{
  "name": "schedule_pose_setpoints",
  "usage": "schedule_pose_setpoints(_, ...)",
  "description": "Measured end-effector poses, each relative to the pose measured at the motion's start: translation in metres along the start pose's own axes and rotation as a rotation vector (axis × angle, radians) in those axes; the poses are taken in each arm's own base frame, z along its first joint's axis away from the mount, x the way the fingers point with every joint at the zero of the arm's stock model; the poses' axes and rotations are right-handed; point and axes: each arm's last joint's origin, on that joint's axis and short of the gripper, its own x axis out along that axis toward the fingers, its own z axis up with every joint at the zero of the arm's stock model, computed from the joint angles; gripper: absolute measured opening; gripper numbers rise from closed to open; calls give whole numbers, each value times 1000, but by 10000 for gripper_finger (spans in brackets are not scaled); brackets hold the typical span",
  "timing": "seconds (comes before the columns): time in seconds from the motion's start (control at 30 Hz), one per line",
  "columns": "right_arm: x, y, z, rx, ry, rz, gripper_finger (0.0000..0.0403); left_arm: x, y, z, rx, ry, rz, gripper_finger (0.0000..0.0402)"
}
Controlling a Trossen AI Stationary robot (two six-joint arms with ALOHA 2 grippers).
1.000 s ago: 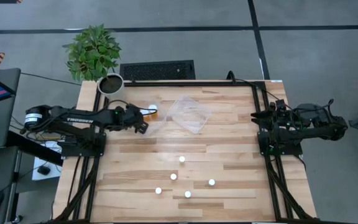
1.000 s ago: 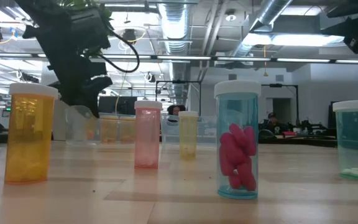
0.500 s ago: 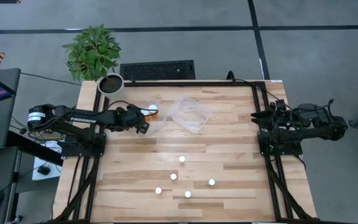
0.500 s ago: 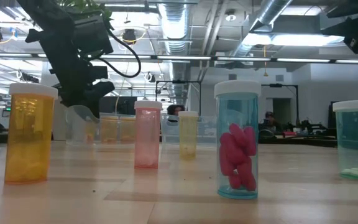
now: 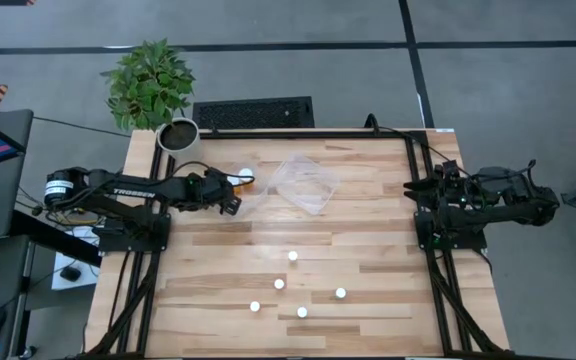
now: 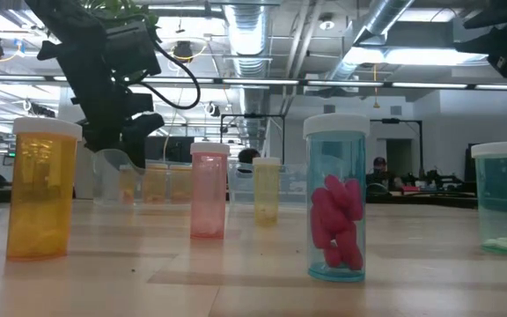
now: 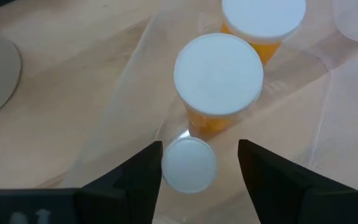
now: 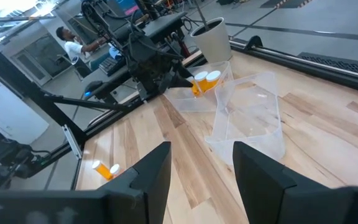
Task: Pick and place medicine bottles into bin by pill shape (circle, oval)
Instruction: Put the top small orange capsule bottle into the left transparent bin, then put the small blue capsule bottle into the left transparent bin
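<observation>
colour-wise: pale striped wood table [image 5: 368, 250], black arms, green plant [image 5: 148, 82] in a white pot [image 5: 178, 134]. bottles all have white caps: amber one [image 6: 41, 187], pink one [image 6: 209, 190], yellowish one [image 6: 267, 190], teal one with magenta pills [image 6: 336, 198], and another teal one [image 6: 503, 198].

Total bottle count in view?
8 bottles. Five stand loose on the table; three sit in the clear tray under the left gripper. Others may be hidden.
</observation>
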Motion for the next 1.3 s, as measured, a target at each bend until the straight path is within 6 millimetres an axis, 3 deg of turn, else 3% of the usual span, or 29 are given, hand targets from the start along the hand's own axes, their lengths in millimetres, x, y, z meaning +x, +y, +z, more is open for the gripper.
schedule_pose_setpoints(0.33,0,0,0,0,0,0,184,0,0,0,-22,8,-9,210)
schedule_pose_setpoints(0.77,0,0,0,0,0,0,186,-1,-1,0,-22,22,-29,257)
schedule_pose_setpoints(1.3,0,0,0,0,0,1,188,-24,-10,22,73,11,5,258)
